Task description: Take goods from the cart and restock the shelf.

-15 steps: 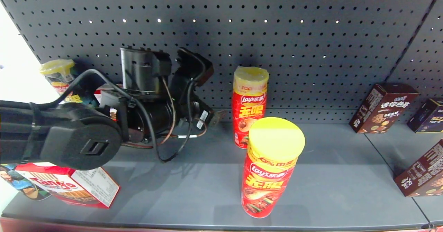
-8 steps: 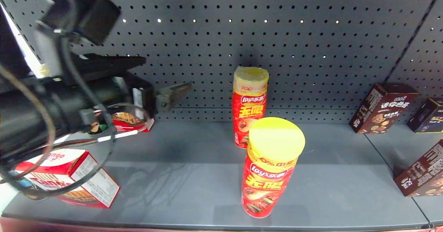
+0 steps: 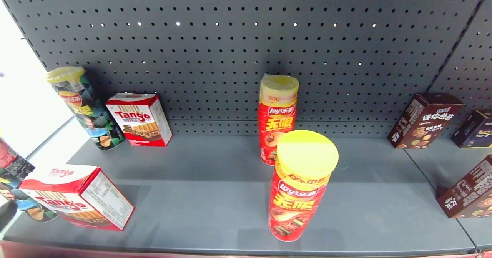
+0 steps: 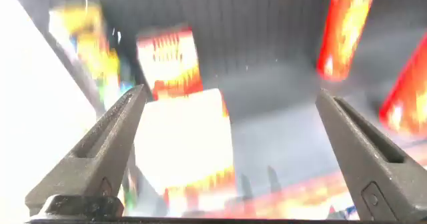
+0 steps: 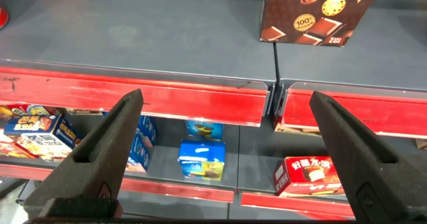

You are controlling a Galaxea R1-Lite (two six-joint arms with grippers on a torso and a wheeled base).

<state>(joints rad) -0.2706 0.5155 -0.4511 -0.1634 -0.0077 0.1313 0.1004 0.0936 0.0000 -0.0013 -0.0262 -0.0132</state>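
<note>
Wafer box (image 4: 183,144) beyond wide-spread left pincer (image 4: 230,95)

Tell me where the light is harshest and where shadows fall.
Head view: white glare washes out the left edge beside the dark chip can; the rear red can throws a shadow on the pegboard. Left wrist view: white glare beside the left gripper. Right wrist view: even light around the right gripper.

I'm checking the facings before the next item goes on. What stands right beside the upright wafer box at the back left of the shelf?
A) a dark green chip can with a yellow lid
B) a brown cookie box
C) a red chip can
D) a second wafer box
A: the dark green chip can, topped by a yellow lid, stands upright immediately to the left of the upright wafer box.
</note>
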